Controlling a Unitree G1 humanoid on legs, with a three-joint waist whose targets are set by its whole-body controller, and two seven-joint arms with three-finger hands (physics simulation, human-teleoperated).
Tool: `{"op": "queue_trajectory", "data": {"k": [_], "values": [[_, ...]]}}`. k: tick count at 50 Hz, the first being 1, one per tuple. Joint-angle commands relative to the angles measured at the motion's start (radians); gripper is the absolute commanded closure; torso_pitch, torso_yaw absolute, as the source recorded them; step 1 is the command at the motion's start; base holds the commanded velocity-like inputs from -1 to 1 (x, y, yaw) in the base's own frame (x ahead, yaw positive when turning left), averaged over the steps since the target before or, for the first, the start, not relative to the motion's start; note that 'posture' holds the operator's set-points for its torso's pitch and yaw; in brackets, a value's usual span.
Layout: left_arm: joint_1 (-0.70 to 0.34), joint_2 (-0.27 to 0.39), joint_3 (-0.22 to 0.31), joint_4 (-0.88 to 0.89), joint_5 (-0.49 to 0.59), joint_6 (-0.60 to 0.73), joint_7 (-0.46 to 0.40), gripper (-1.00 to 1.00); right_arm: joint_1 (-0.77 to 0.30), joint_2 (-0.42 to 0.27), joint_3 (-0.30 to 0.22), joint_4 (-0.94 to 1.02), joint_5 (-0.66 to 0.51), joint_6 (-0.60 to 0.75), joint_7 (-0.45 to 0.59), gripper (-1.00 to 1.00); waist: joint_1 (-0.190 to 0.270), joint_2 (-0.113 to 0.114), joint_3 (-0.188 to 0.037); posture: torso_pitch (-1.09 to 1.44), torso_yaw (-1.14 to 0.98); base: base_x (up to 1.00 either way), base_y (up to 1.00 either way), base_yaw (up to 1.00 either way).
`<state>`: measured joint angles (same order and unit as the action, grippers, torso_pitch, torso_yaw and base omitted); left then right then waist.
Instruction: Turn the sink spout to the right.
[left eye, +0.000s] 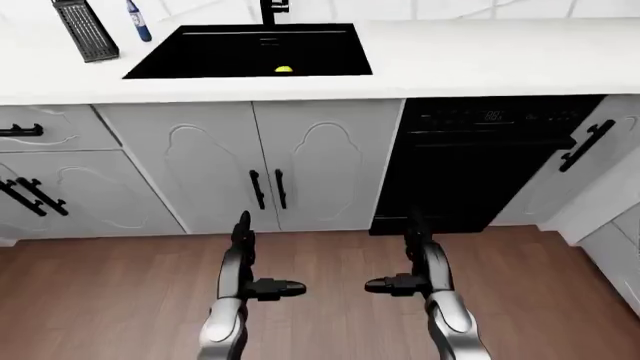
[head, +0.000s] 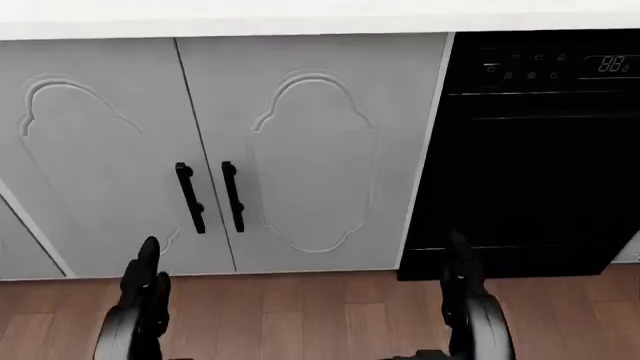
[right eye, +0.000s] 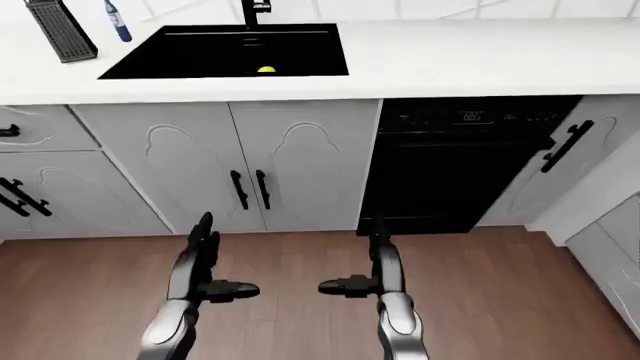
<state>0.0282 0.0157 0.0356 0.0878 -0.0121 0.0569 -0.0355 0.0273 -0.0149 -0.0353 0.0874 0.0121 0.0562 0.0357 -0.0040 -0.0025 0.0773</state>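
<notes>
Standing well short of the sink, nothing grabbed yet.

Both hands are empty with fingers loose, left hand (left eye: 243, 259) and right hand (left eye: 418, 262) hanging low over the wood floor (left eye: 330, 300). The black spout (left eye: 272, 9) sits at the far edge of the black sink (left eye: 200, 52), mostly cut off at the top of the left-eye view. My guess: it's rigid metal on a stiff swivel, probably slick, so push sideways on the arm rather than pinch it. A yellow ball (left eye: 284, 70) lies in the basin; a grater (left eye: 85, 30) and blue bottle (left eye: 138, 21) stand on the counter's left part. Cabinet doors (left eye: 255, 165) and counter depth are what's between us.
</notes>
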Motion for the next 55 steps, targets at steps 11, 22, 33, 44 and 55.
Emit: {"op": "queue_trajectory", "data": {"k": [11, 22, 33, 44, 55], "values": [[-0.037, 0.006, 0.008, -0.074, -0.010, -0.065, 0.002, -1.00, -0.032, -0.003, -0.003, -0.011, 0.008, -0.125, -0.001, -1.00, 0.008, -0.005, -0.074, 0.00, 0.00, 0.00, 0.00, 0.00], [-0.048, 0.008, 0.013, -0.051, -0.007, -0.077, 0.005, -1.00, -0.019, -0.004, 0.001, -0.030, -0.022, -0.136, -0.012, -1.00, 0.007, -0.004, -0.090, 0.00, 0.00, 0.00, 0.00, 0.00], [-0.034, 0.009, 0.014, -0.084, -0.007, -0.064, 0.003, -1.00, -0.019, -0.003, -0.003, -0.039, -0.005, -0.135, -0.003, -1.00, -0.023, 0.076, -0.059, 0.00, 0.00, 0.00, 0.39, 0.00], [-0.064, 0.011, 0.021, -0.029, -0.008, -0.079, 0.007, -1.00, -0.044, -0.010, -0.019, 0.009, 0.007, -0.143, -0.005, -1.00, 0.009, -0.020, -0.071, 0.00, 0.00, 0.00, 0.00, 0.00], [-0.634, 0.231, 0.154, 0.078, -0.088, 0.340, 0.046, -1.00, -0.447, -0.181, -0.133, -0.141, 0.080, 0.436, 0.049, -1.00, 0.009, -0.007, -0.095, 0.00, 0.00, 0.00, 0.00, 0.00]]}}
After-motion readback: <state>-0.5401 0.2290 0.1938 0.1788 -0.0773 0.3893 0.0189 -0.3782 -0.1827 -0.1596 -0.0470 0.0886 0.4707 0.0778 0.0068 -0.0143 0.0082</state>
